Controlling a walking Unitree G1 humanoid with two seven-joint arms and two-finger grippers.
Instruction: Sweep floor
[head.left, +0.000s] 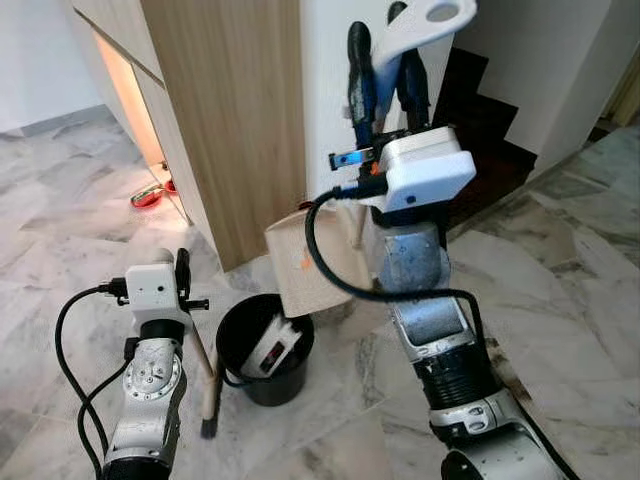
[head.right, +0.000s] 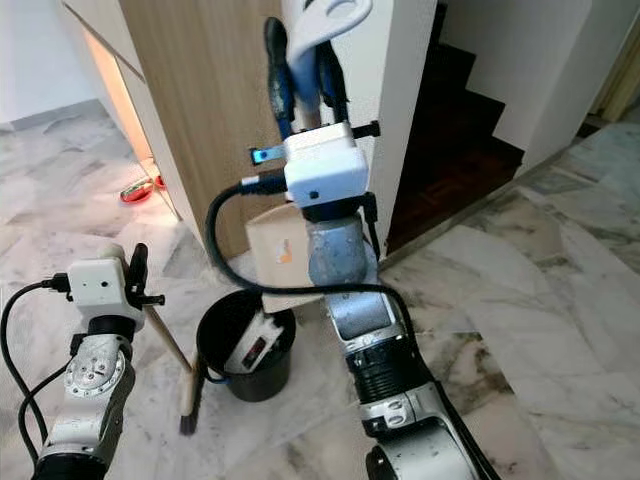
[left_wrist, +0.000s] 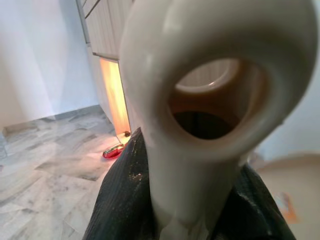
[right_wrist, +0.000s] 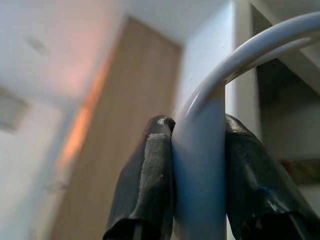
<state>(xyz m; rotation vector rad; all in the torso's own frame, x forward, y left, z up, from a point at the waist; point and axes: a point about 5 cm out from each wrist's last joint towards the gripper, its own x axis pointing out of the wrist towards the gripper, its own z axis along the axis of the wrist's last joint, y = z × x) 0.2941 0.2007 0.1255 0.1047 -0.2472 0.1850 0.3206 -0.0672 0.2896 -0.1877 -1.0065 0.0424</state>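
The right arm rises up the middle of the frame, wrist high, its right gripper (head.left: 385, 75) pointing upward with both black fingers (right_wrist: 145, 175) clamped tight. The left arm stands low at the lower left, its left gripper (head.left: 183, 275) upright, fingers (left_wrist: 120, 200) closed around the broom handle

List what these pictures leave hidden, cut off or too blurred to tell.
- Dustpan contents: head views, its pan faces away and the right arm covers it.
- Broom bristles: head views, too small.
- Item in the bin: partly hidden by the rim.
- Red object by the cabinet: too small to identify.
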